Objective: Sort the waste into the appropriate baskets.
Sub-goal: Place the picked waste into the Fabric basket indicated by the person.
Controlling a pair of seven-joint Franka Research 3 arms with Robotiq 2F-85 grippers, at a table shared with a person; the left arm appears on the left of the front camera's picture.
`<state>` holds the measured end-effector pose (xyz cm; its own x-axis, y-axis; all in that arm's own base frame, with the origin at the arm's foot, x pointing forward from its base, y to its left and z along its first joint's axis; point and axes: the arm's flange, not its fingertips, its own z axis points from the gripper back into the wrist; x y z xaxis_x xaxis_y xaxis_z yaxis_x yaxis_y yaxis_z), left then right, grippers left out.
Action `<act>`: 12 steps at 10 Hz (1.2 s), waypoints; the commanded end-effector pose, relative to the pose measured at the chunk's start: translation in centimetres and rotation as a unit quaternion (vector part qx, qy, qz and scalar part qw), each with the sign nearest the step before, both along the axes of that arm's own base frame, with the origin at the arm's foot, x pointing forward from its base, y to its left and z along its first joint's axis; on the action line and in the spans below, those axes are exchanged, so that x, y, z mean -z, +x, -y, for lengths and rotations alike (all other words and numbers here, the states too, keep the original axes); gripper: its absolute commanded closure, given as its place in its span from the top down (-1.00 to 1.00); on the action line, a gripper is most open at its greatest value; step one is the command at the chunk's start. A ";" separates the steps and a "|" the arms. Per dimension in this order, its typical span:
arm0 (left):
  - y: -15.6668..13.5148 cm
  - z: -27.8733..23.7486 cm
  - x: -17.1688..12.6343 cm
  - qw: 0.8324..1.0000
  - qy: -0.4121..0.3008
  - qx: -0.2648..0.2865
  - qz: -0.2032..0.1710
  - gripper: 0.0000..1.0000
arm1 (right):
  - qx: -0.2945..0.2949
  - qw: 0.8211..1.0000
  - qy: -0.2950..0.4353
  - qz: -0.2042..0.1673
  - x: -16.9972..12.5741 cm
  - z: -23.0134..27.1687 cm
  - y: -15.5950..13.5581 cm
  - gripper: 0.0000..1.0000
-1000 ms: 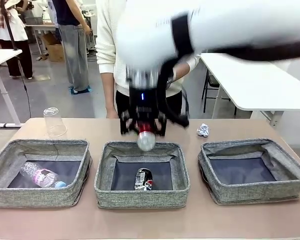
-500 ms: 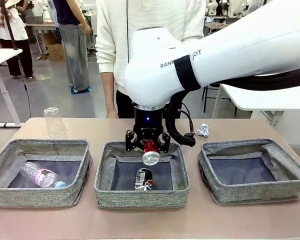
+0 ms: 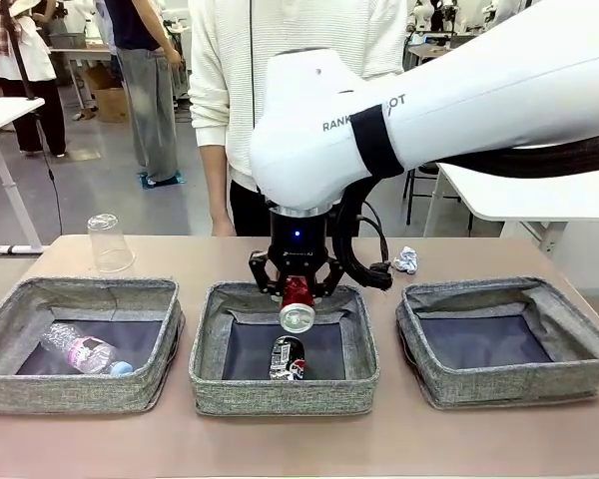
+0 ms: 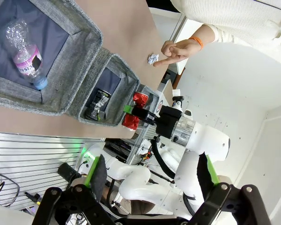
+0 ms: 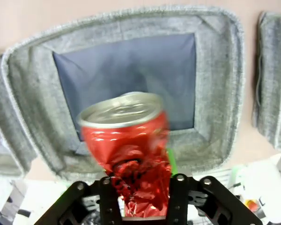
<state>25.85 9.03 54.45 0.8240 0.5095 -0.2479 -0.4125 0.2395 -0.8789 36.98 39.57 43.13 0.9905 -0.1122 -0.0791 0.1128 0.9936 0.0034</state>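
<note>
1. Brown desk (image 3: 280,439) space carries three grey woven baskets in a row. A person in a white sweater (image 3: 220,80) stands at the far side, at 12 o'clock.
2. My right gripper (image 3: 297,291) hangs pointing down over the far part of the middle basket (image 3: 208,349).
3. The crushed red can (image 3: 298,307) sits between that gripper's fingers, silver lid end lowest, in the air above the basket's dark bottom.
4. In my right wrist view the can is blurred and a strip of green pad shows beside it. I cannot tell whether the fingers clamp it or have let go.
5. The crushed dark can (image 3: 287,357) lies on the middle basket's bottom, at 6 o'clock from the red can.
6. The left basket (image 3: 10,369), at 9 o'clock, holds the clear plastic bottle (image 3: 80,351) lying on its side.
7. The right basket (image 3: 579,369) sits at 3 o'clock.
8. The clear plastic cup (image 3: 109,242) stands upside down on the desk at 10 o'clock, just beyond the left basket's far wall.
9. The crumpled white paper ball (image 3: 406,259) lies on the desk at 2 o'clock, beyond the gap between the middle and right baskets.
10. In my left wrist view the person's hand (image 4: 175,50) points at the paper ball from just beside it.
11. My left gripper (image 4: 150,161) is released, its fingers spread wide, held off to the side of the desk.
</note>
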 end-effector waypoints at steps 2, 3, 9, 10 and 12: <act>-0.1 -0.2 0.0 1.000 -0.001 0.002 0.006 1.00 | 0.005 1.000 0.002 -0.004 -0.5 1.2 0.1 0.79; -0.1 -0.2 0.0 1.000 -0.001 0.002 0.006 1.00 | 0.008 1.000 0.003 -0.002 -0.7 1.3 0.1 1.00; -0.1 -0.2 0.0 1.000 -0.001 0.002 0.006 1.00 | -0.021 0.997 0.068 -0.043 -3.2 3.1 0.4 1.00; -0.1 -0.2 0.0 1.000 -0.001 0.002 0.006 1.00 | -0.052 0.972 0.195 -0.118 -6.3 5.0 0.6 1.00; -0.1 -0.2 0.0 1.000 -0.001 0.002 0.006 1.00 | -0.082 0.870 0.450 -0.183 -12.9 13.3 -0.2 1.00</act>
